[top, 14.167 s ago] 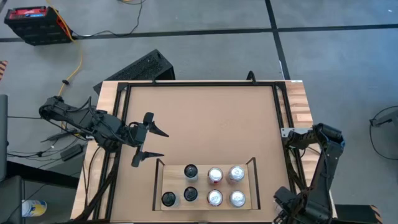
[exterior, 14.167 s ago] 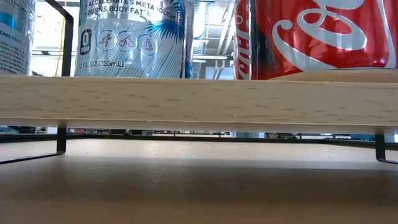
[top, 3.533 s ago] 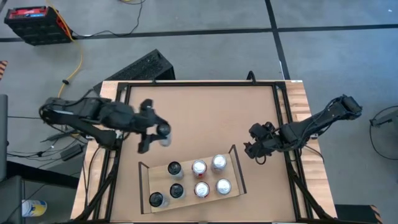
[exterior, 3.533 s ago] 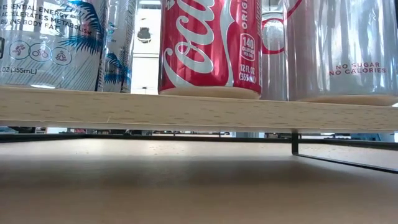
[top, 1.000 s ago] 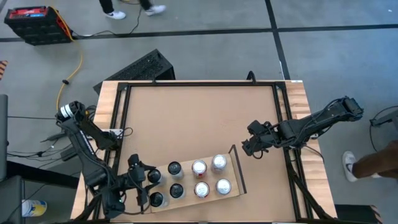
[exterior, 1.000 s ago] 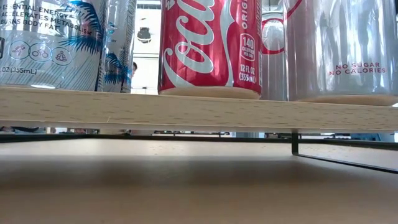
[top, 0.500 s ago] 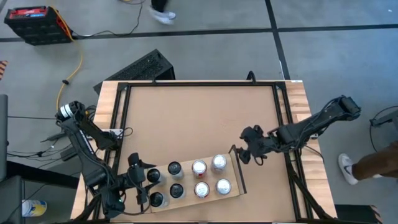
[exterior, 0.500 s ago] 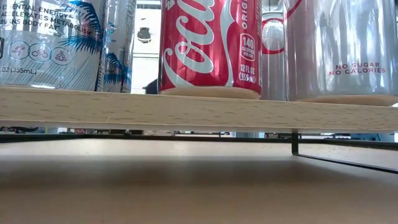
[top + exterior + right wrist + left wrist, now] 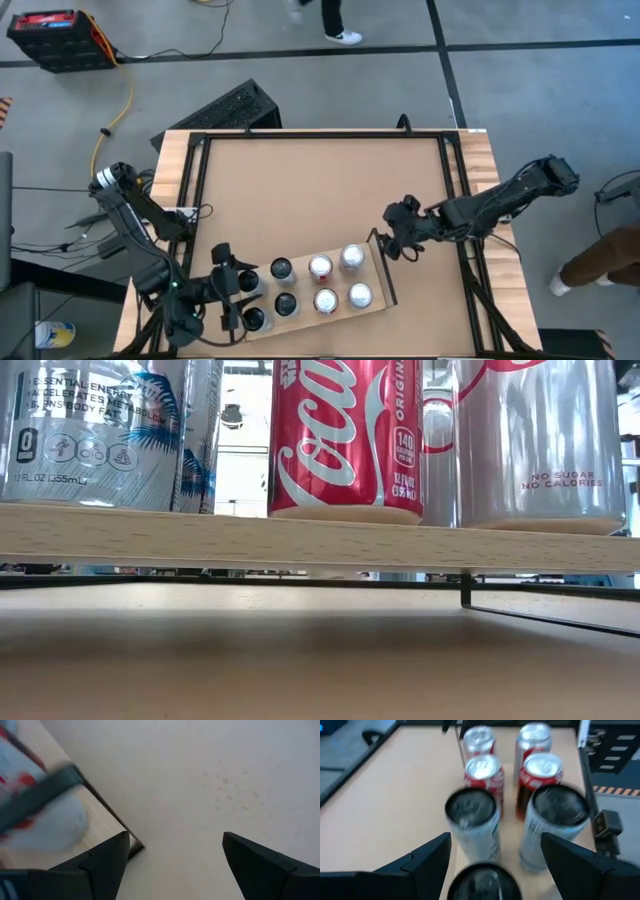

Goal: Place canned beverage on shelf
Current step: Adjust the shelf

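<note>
Can [image 9: 481, 881] sits on shelf [image 9: 372, 300] between left fingers [image 9: 427, 857].

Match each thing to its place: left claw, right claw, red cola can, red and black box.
Things:
1. left claw
2. right claw
3. red cola can
4. red and black plastic box

Places:
A. on the floor beyond the brown tabletop
B. upright on the pale wood plank shelf
C. at the shelf's right end rail
D. at the shelf's left end, among the dark-topped cans

Pairs: 1-D; 2-C; 3-B; 4-A
</note>
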Robot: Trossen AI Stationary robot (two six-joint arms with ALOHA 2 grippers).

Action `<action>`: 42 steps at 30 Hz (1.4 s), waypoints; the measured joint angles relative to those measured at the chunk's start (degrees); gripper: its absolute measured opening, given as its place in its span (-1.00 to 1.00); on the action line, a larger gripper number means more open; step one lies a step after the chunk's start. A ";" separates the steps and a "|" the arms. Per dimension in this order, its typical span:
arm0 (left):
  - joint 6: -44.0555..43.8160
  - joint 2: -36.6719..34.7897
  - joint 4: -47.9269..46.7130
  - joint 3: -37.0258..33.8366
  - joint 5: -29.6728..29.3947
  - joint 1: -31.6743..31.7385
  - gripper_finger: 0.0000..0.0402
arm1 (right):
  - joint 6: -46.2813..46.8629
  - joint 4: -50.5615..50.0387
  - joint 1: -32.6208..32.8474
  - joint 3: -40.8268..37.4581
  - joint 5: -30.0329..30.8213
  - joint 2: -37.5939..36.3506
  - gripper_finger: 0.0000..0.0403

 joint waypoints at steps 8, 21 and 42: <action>12.61 0.00 -0.61 7.72 -0.47 2.26 0.46 | -7.29 1.08 0.74 -0.02 -5.67 -1.83 0.70; 19.06 -2.73 -9.48 15.38 -6.00 4.95 0.46 | -24.52 10.84 0.22 -0.06 -7.91 -2.34 0.55; 13.46 -5.23 -21.90 15.30 -7.71 8.82 0.46 | -27.38 -5.08 -9.67 1.73 -4.55 -3.81 0.20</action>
